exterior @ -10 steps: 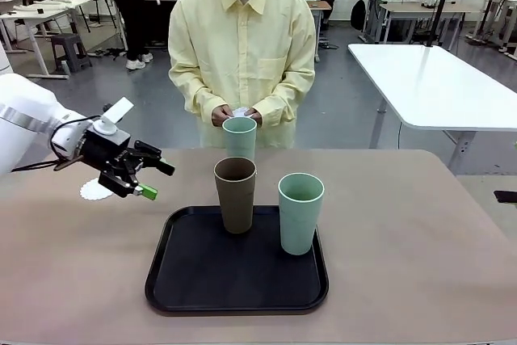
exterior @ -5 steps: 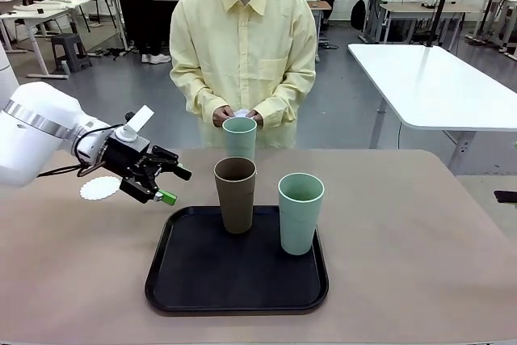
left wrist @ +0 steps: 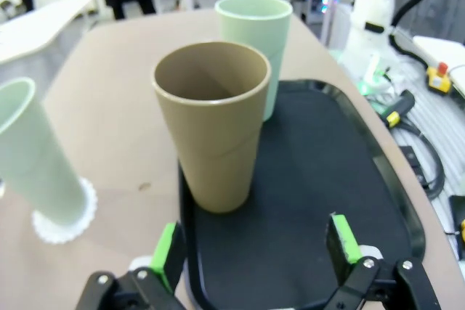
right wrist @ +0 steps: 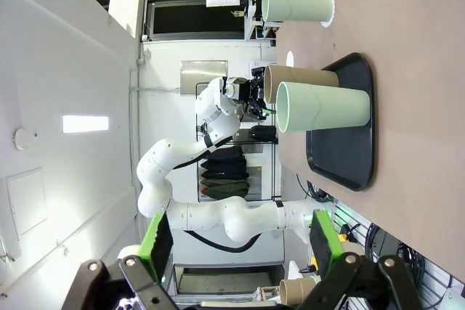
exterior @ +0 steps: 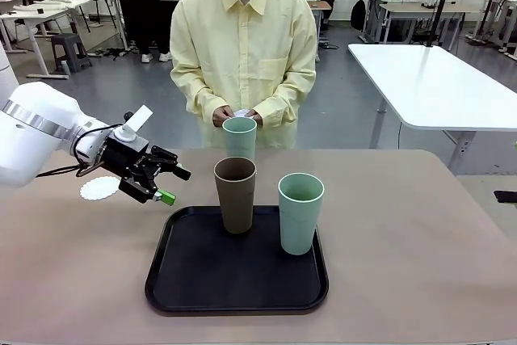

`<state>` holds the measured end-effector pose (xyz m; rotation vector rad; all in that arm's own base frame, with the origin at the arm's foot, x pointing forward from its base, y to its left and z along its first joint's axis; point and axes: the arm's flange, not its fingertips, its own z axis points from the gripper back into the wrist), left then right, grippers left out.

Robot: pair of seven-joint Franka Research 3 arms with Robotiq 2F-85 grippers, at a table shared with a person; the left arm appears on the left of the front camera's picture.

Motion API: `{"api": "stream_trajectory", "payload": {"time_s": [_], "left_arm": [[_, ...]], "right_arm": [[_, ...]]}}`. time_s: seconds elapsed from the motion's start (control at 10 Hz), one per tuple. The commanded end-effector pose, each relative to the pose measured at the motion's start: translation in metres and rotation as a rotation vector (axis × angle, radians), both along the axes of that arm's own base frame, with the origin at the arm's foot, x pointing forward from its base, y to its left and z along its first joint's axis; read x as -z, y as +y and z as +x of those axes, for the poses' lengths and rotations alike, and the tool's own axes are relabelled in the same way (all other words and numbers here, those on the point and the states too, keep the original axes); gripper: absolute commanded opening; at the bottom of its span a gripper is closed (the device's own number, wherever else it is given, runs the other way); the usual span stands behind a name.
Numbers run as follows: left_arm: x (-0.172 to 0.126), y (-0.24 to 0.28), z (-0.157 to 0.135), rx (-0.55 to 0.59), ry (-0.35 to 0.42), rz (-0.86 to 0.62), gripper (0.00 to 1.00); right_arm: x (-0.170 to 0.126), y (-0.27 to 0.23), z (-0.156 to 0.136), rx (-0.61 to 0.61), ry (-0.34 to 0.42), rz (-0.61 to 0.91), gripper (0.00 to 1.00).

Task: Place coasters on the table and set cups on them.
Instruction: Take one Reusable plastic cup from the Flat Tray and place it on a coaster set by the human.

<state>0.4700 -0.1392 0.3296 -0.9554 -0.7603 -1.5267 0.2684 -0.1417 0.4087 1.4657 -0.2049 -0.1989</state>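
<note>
The brown cup (exterior: pixel 235 194) and a mint cup (exterior: pixel 300 212) stand upright on the black tray (exterior: pixel 202 280). A second mint cup (exterior: pixel 239 136) stands at the far edge of the table (exterior: pixel 420 232), on a coaster (left wrist: pixel 65 219) in front of the person. Another coaster (exterior: pixel 98 189) lies bare at the left. My left gripper (exterior: pixel 175 186) hovers open just left of the brown cup (left wrist: pixel 214 125), its fingers pointing at it. My right gripper (right wrist: pixel 241 245) is open and holds nothing, far from the cups. The person's hands hold something white (exterior: pixel 240 112).
The tray's raised rim (left wrist: pixel 378 179) runs under my left fingers. Bare tan tabletop lies to the right of the tray. A glossy white table (exterior: pixel 436 78) stands beyond at the right. In the right wrist view the scene lies sideways, with the tray (right wrist: pixel 349 143) and my left arm (right wrist: pixel 218 107) farther off.
My left gripper has moved right from above the bare coaster toward the brown cup, then held almost still. The cups, the coasters and the person's hands have not moved.
</note>
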Motion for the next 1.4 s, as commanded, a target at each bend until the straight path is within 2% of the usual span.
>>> {"api": "stream_trajectory", "payload": {"time_s": [0.0, 0.3, 0.8, 1.3], "left_arm": [[0.006, -0.004, -0.004, -0.012, 0.002, -0.076, 1.0], [0.019, -0.022, -0.01, -0.015, 0.03, -0.206, 1.0], [0.045, -0.039, -0.007, -0.022, -0.023, -0.199, 1.0], [0.069, -0.051, 0.016, -0.049, -0.01, -0.217, 1.0]], "right_arm": [[-0.001, 0.0, 0.0, -0.002, -0.01, 0.011, 1.0], [-0.001, 0.0, 0.0, -0.002, -0.01, 0.011, 1.0], [-0.001, 0.0, 0.0, -0.002, -0.01, 0.011, 1.0], [-0.001, 0.0, 0.0, -0.002, -0.01, 0.011, 1.0]]}}
